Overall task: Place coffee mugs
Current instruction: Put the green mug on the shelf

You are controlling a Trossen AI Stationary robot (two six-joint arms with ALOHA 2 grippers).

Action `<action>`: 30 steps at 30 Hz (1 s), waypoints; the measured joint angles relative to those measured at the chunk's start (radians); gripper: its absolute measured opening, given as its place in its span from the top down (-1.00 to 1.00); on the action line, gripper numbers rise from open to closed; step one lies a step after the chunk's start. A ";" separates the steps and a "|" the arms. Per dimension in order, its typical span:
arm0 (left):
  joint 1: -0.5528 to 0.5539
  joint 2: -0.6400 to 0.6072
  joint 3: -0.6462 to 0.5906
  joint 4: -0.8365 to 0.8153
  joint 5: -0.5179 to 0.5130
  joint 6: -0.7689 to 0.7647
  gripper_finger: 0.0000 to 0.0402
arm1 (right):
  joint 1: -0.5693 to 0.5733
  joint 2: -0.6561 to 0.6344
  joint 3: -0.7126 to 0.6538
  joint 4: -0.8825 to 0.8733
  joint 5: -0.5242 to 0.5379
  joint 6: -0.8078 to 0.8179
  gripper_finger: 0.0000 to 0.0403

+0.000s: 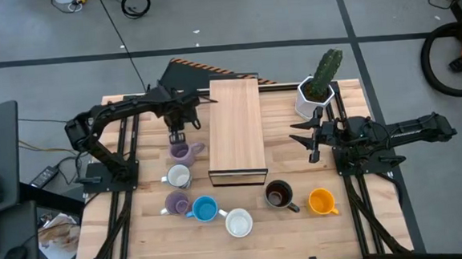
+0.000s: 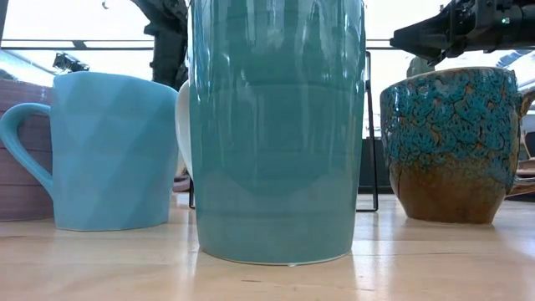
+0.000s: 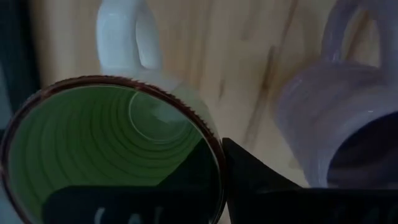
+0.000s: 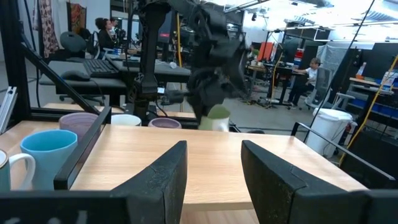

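Left pincer (image 1: 177, 136) pinching green mug (image 3: 112, 149), hovering just above lilac mug (image 1: 183, 153); right pincer (image 4: 212, 174) spread, idling.

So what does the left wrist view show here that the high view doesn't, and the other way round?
Only the left wrist view shows the green mug, its ribbed inside, a finger at its rim. Only the high view shows the whole layout: the wooden box, cactus pot, brown mug, orange mug, blue mug, and the waiting right gripper. Both show a lilac mug by the left gripper.
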 joint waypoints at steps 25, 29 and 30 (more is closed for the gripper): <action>-0.142 0.030 0.469 0.282 0.090 0.234 0.86 | 0.000 0.000 0.000 -0.003 0.000 -0.016 0.22; -0.182 0.069 0.471 0.398 0.118 0.249 0.86 | 0.000 0.001 0.000 -0.001 0.007 -0.021 0.22; -0.191 0.081 0.471 0.412 0.116 0.259 0.86 | 0.000 0.001 0.000 0.000 0.011 -0.024 0.22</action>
